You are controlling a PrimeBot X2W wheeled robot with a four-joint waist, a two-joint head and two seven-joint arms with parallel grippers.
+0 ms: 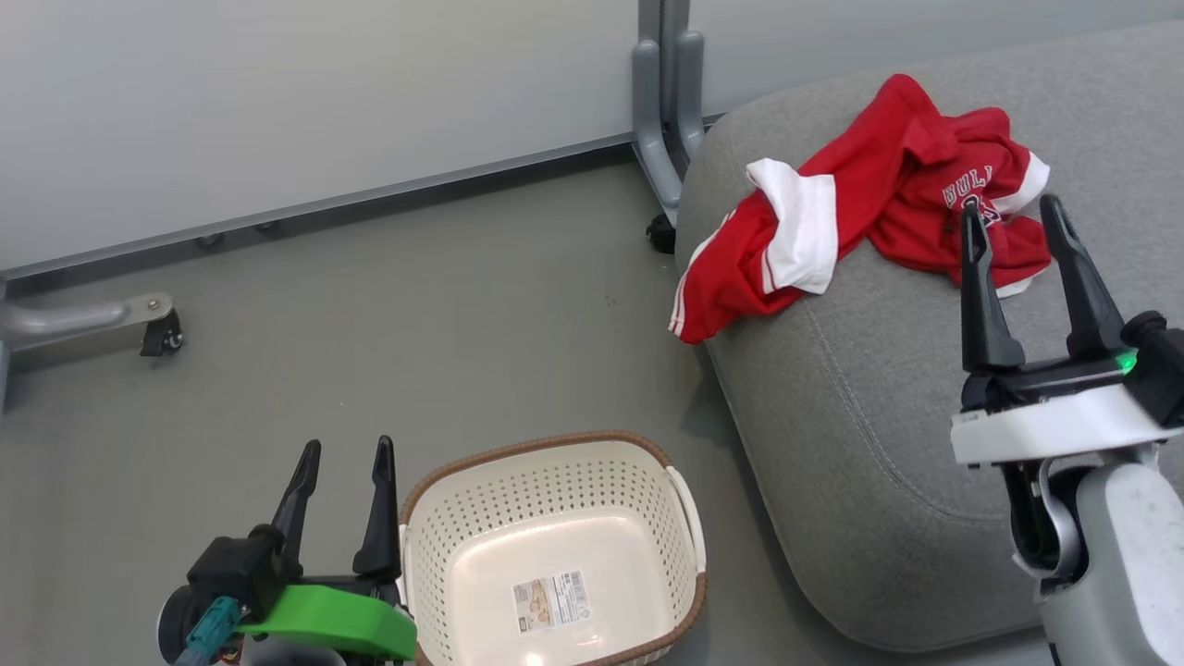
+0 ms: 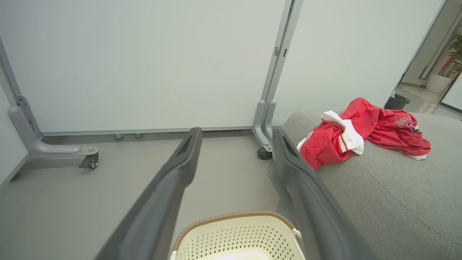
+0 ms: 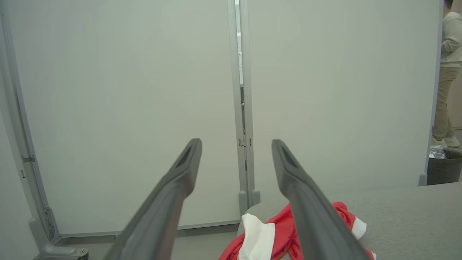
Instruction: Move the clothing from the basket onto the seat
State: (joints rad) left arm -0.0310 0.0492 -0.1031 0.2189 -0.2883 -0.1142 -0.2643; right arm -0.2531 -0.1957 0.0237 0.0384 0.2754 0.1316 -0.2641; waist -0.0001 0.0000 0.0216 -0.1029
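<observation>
Left gripper (image 1: 348, 444) hovers beside the basket (image 1: 555, 437), right gripper (image 1: 1010, 205) over the seat (image 1: 879, 416), both fingers (image 1: 980, 287) wide, empty.

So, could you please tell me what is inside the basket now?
The basket holds just a paper label on its floor. Its near strip falls below the head view's edge, and the left gripper covers its near-left corner.

Head view. left gripper (image 1: 348, 446) at 7 o'clock: two dark fingers (image 1: 379, 518) spread apart, tips toward 12, holding nothing; green wrist housing (image 1: 333, 624) beneath. right gripper (image 1: 1010, 205) at 3 o'clock, higher in view: fingers parted likewise, tips toward 12, holding nothing; pale forearm (image 1: 1124, 564) at 5 o'clock
</observation>
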